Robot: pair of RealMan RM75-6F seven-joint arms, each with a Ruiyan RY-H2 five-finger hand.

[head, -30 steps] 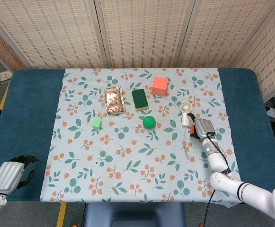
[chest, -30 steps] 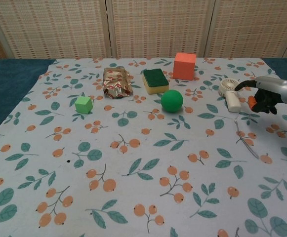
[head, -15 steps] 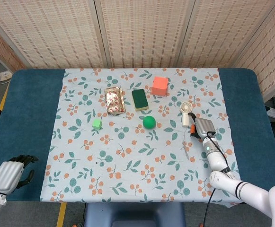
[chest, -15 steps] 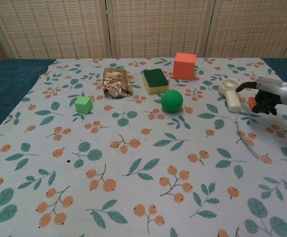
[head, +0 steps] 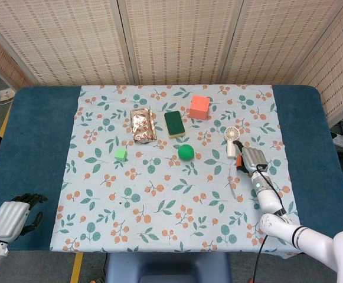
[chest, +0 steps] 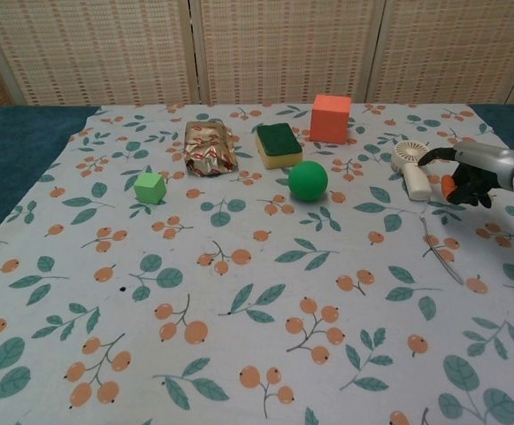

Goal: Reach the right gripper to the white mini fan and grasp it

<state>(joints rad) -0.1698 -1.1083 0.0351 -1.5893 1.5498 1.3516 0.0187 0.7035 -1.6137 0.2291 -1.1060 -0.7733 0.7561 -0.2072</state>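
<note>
Mini fan (chest: 411,166) flat, R hand (chest: 471,173) beside — ungrasped

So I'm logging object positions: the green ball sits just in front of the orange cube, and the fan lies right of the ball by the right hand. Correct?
Not quite. The ball sits just in front of the sponge, not the orange cube, which stands further back and to the right; the chest view shows it. The fan does lie right of the ball, by the right hand.

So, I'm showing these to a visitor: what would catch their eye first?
Probably the bright orange-red foam cube at the far edge of the floral tablecloth, with the green ball before it. Next, the right hand reaching beside the white mini fan, apparently not yet gripping it.
</note>
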